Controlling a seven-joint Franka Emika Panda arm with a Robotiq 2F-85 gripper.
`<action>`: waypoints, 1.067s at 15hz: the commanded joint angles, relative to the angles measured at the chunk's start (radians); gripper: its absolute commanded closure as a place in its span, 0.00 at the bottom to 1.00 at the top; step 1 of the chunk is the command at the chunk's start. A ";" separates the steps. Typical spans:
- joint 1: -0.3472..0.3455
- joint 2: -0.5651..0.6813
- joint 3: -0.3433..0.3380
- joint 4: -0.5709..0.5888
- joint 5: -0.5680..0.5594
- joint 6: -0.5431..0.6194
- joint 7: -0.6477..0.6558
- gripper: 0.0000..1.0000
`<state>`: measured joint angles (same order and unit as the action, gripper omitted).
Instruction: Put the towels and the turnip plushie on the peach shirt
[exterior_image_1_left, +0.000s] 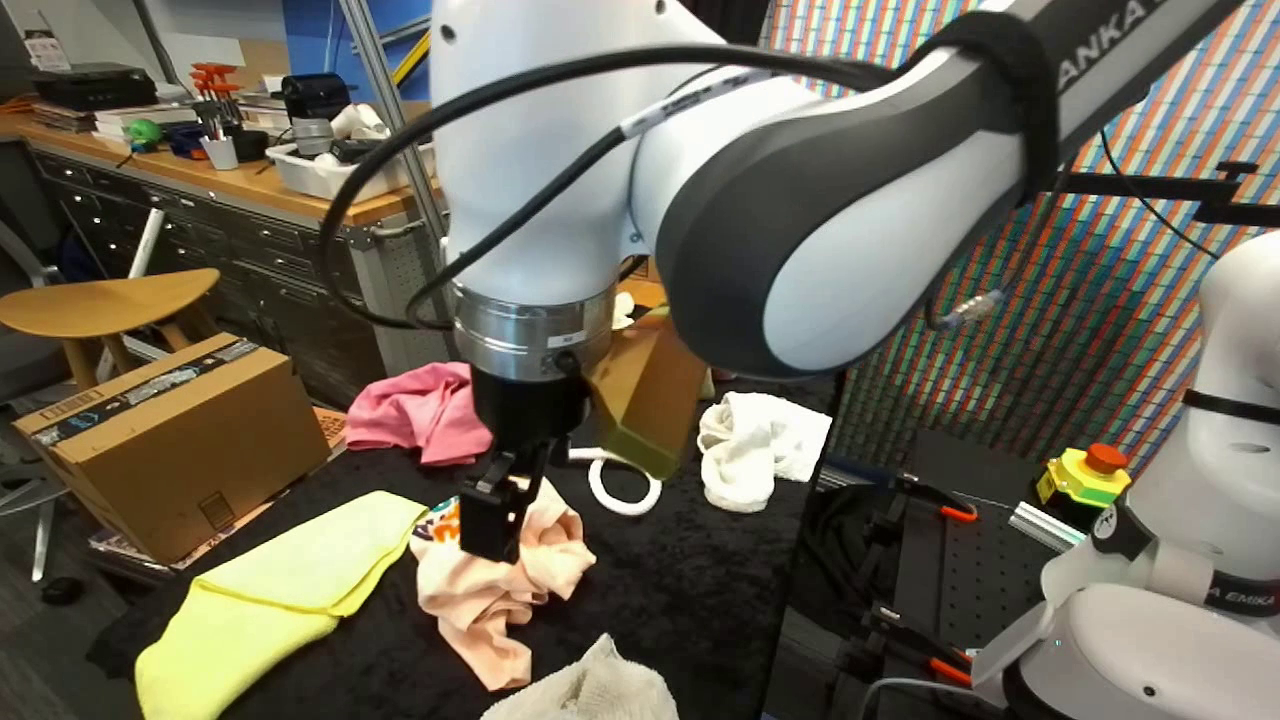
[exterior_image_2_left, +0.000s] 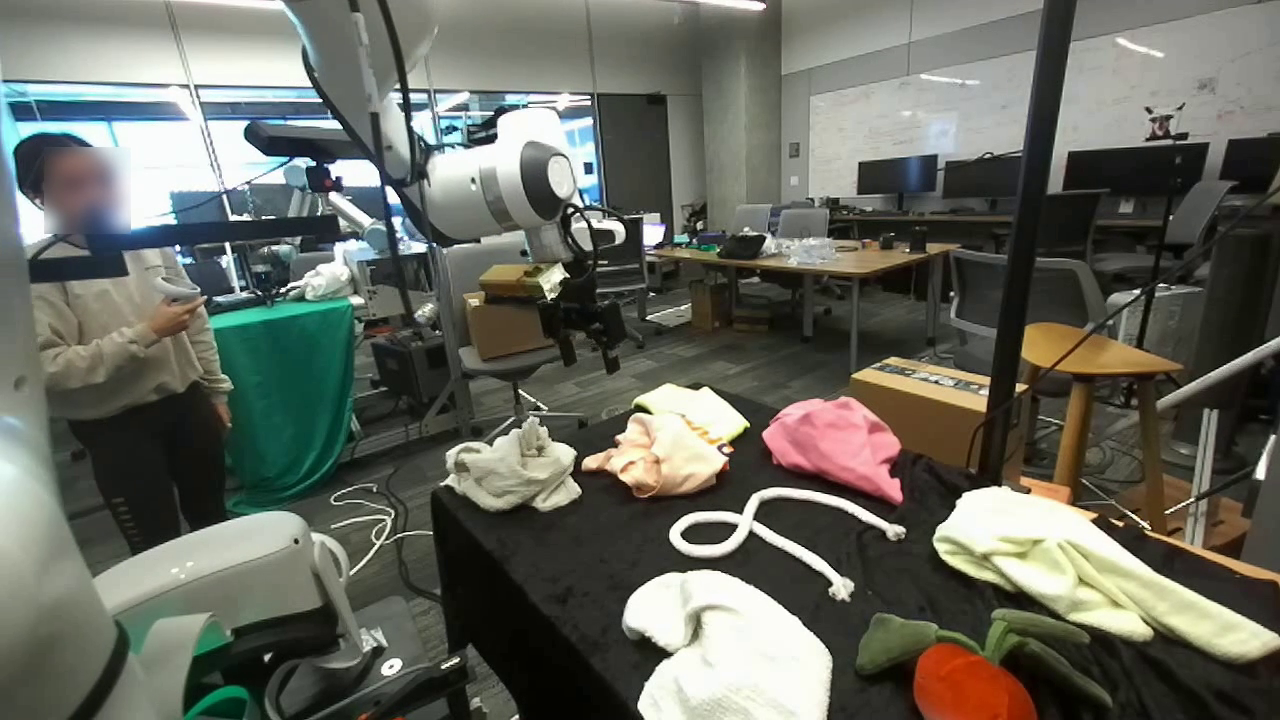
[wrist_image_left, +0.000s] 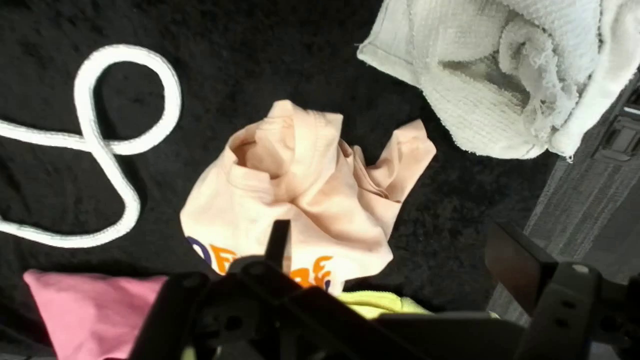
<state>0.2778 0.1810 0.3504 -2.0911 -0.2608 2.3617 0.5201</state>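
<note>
The peach shirt (wrist_image_left: 320, 200) lies crumpled on the black cloth, its orange print partly behind a gripper finger in the wrist view. Above it hangs my gripper (wrist_image_left: 400, 255), jaws wide apart and nothing between them; an exterior view shows the gripper (exterior_image_2_left: 590, 357) well clear of the table. Close to the shirt is a yellow-green towel (exterior_image_1_left: 270, 600). A greyish-white towel (exterior_image_2_left: 510, 470) is bunched near the table's edge. Another white towel (exterior_image_2_left: 740, 650) lies nearer that camera, and a pale yellowish towel (exterior_image_2_left: 1090, 570) to its right. The red turnip plushie (exterior_image_2_left: 970, 685) with green leaves is cut off by the frame.
A white rope (exterior_image_2_left: 740, 530) loops across the middle of the table. Beside it sits a bright pink cloth (exterior_image_2_left: 835, 445). A black post (exterior_image_2_left: 1025, 240) rises by the table's edge. A cardboard box (exterior_image_1_left: 175, 440) stands beyond the table. A person (exterior_image_2_left: 110, 330) stands in the background.
</note>
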 joint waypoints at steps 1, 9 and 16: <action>0.085 0.129 -0.057 0.156 -0.054 -0.007 0.017 0.00; 0.213 0.323 -0.156 0.382 -0.055 -0.022 0.000 0.00; 0.292 0.459 -0.211 0.580 -0.044 -0.049 -0.009 0.00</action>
<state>0.5327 0.5737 0.1672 -1.6304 -0.3016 2.3546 0.5202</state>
